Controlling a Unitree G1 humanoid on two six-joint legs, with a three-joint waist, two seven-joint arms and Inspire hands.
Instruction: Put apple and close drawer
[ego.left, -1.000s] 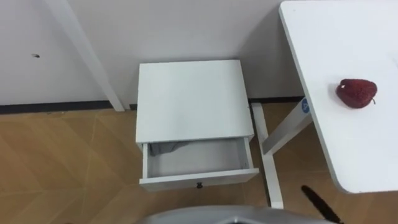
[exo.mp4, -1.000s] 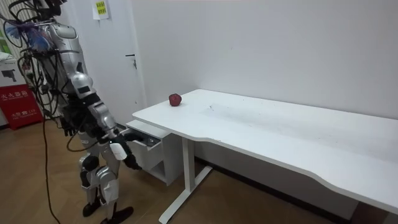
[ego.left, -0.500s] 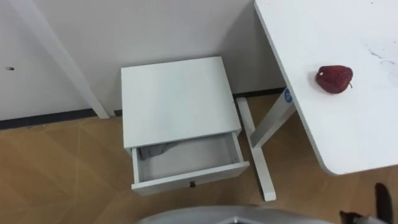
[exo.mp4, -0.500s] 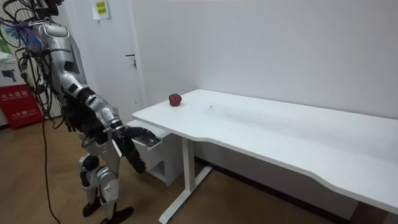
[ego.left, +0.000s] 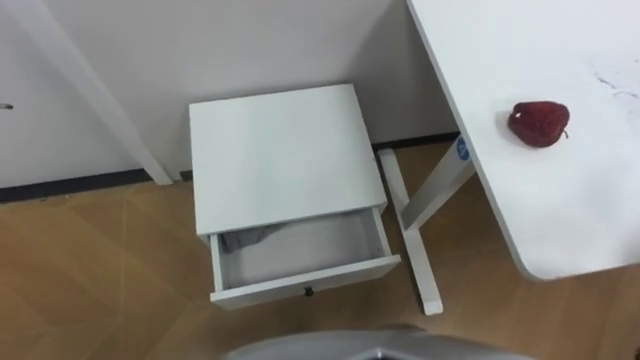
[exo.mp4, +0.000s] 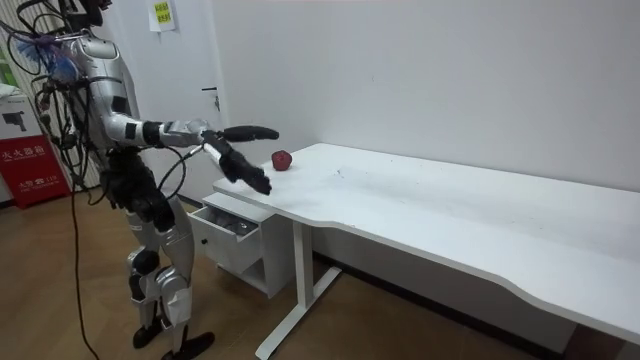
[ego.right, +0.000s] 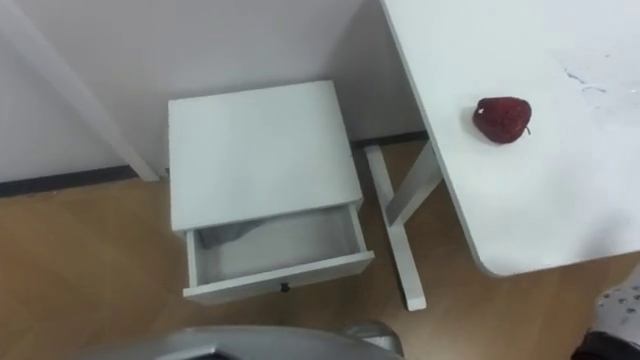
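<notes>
The apple (ego.left: 538, 123) is seen lying on the white table (ego.left: 600, 220), its long axis set across the view and its stem pointed right. The nightstand's (ego.left: 275, 150) drawer (ego.left: 300, 252) is pulled open, with a grey cloth (ego.left: 250, 238) at its back left. In the room view the right hand (exo.mp4: 248, 172) is raised by the table's corner, short of the apple. The dark shape above is part of the same hand (exo.mp4: 250, 132). The right hand is open. Whether the left is released or clenched cannot be told.
</notes>
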